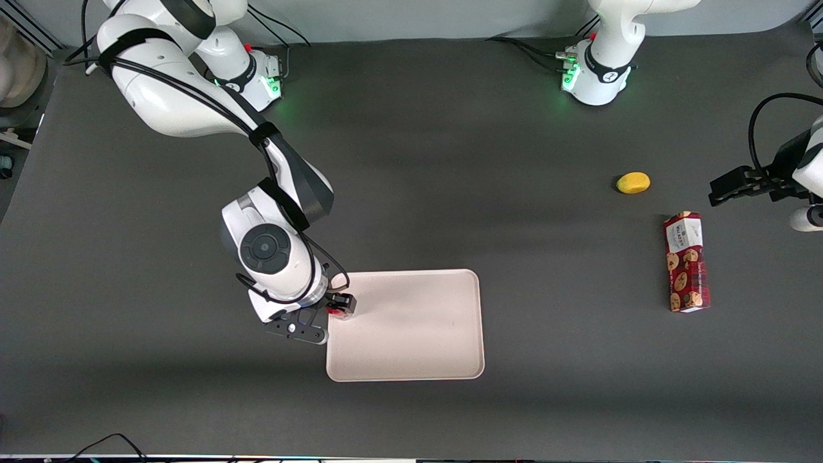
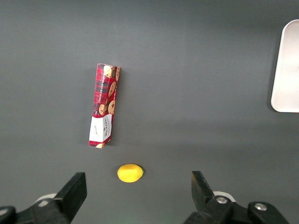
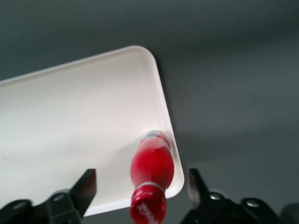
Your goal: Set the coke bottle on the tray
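The coke bottle (image 3: 153, 165), small and red with a red cap, stands upright on the pale cream tray (image 3: 70, 112). Its base is just inside the rim, at the tray's edge toward the working arm's end. My right gripper (image 3: 141, 176) is above the bottle and open. One finger (image 3: 85, 187) is on each side of the cap, with a clear gap to it. In the front view the gripper (image 1: 338, 308) hangs over that same tray edge (image 1: 411, 334), and only a bit of the red bottle (image 1: 337, 313) shows under it.
A red patterned cookie box (image 1: 687, 262) lies toward the parked arm's end of the table, with a yellow lemon-like fruit (image 1: 633, 182) farther from the front camera. Both show in the left wrist view: the box (image 2: 103, 106) and the fruit (image 2: 130, 173).
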Tool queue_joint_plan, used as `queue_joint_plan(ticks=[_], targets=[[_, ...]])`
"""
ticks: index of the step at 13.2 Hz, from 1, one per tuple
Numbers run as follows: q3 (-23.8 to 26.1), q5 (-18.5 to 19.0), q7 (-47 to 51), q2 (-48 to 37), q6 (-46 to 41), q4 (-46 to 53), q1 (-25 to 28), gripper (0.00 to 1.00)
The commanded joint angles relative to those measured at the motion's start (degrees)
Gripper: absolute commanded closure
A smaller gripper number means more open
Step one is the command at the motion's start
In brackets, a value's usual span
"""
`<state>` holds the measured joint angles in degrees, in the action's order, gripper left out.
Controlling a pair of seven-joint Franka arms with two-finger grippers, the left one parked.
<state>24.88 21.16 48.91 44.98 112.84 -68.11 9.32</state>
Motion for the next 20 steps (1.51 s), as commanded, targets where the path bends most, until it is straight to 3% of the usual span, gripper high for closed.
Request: queue_joint_plan(ticks=[1,3,7,9,11,14,16,17,18,19,20], targets=[[0.26,0.46,-0.04,-6.64,-8.30,0.08,-0.44,0.00],[0.35,-1.63,-1.09,-11.99,-14.29,0.17,-2.71,0.00],[0.52,-5.51,-16.62,-20.80,-22.48,-2.10,-12.28,0.00],[1.39,-7.34,-23.74,-25.44,-22.58,-6.04,-18.16,0.00],[5.25,-12.70,-29.19,-30.89,-21.70,-11.75,-27.64,0.00],[14.12,-14.74,-34.31,-38.71,-16.80,-23.69,-42.06,0.00],[16.08,-14.92,-37.46,-40.58,-15.19,-27.07,-47.27,0.00],[14.77,-15.70,-40.09,-41.02,-16.41,-26.99,-46.77,0.00],[7.10,-17.02,-43.25,-42.68,-18.17,-27.07,-40.76,0.00],[-7.76,-19.73,-45.63,-46.26,-18.53,-28.47,-29.04,0.00],[-15.92,-23.93,-47.57,-49.52,-18.01,-31.53,-23.53,0.00]])
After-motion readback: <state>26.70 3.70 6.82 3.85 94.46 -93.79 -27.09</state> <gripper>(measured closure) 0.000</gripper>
